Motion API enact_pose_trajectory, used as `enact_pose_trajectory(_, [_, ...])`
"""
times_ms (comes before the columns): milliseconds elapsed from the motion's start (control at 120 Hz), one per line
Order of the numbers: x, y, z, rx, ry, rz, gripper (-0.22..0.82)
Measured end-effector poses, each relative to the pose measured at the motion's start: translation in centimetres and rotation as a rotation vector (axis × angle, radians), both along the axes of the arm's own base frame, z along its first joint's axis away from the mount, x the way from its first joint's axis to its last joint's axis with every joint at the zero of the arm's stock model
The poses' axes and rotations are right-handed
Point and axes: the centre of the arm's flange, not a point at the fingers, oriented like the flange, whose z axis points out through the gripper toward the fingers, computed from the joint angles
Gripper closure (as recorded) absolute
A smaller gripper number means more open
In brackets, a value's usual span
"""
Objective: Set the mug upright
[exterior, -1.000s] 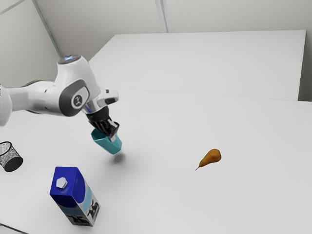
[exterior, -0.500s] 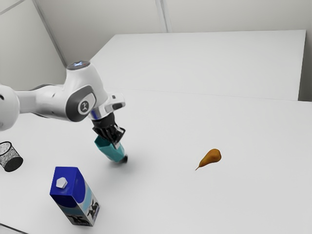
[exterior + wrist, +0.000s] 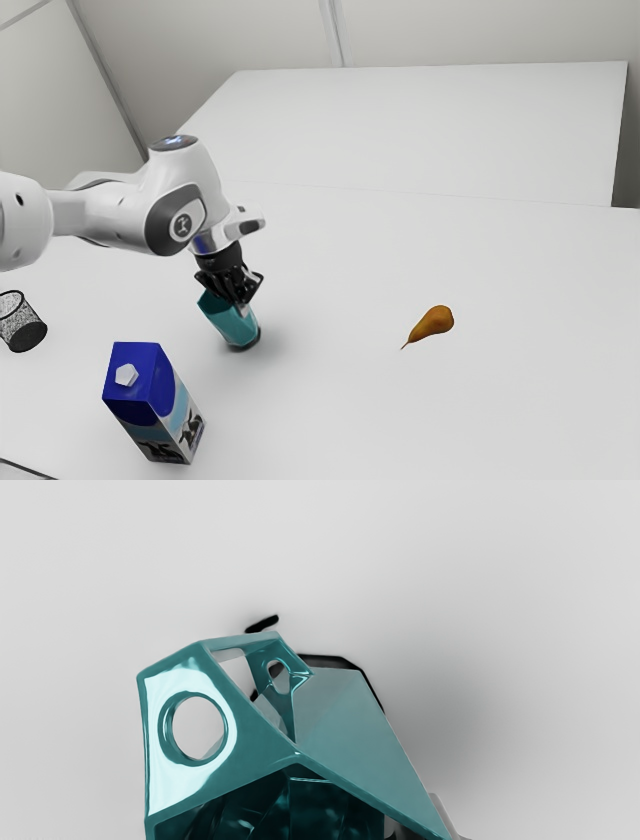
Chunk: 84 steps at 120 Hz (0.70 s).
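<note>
The teal mug (image 3: pixel 228 318) leans slightly in the exterior view, its open rim up toward the exterior view's left and its base low at the tabletop; whether the base rests flat I cannot tell. My gripper (image 3: pixel 240 300) is at the mug's upper part, shut on its wall. In the wrist view, the mug (image 3: pixel 345 715) shows its faceted wall, dark inside and handle with round holes. There the gripper (image 3: pixel 417 830) is at the bottom edge, partly hidden by the mug wall. Dark contact shadow lies around the base.
A blue-topped milk carton (image 3: pixel 153 400) stands nearest the mug, toward the exterior view's lower left. A black mesh cup (image 3: pixel 21 322) is at the far left. A brown pear (image 3: pixel 432 322) lies to the exterior view's right on the white table (image 3: pixel 400 420).
My gripper has carried the mug down and slightly toward the exterior view's right. The mug has turned from a strong tilt to a more upright stance, its base closer to the table.
</note>
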Motion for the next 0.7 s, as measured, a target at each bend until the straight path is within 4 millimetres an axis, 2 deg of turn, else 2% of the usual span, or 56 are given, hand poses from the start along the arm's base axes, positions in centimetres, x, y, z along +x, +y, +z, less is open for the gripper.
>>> enact_pose_trajectory(392, [0.08,-0.22,-0.86,0.002,0.014,0.019,0.78])
enact_pose_trajectory(700, [0.06,-0.64,-0.27,-0.003,-0.001,0.015,0.53])
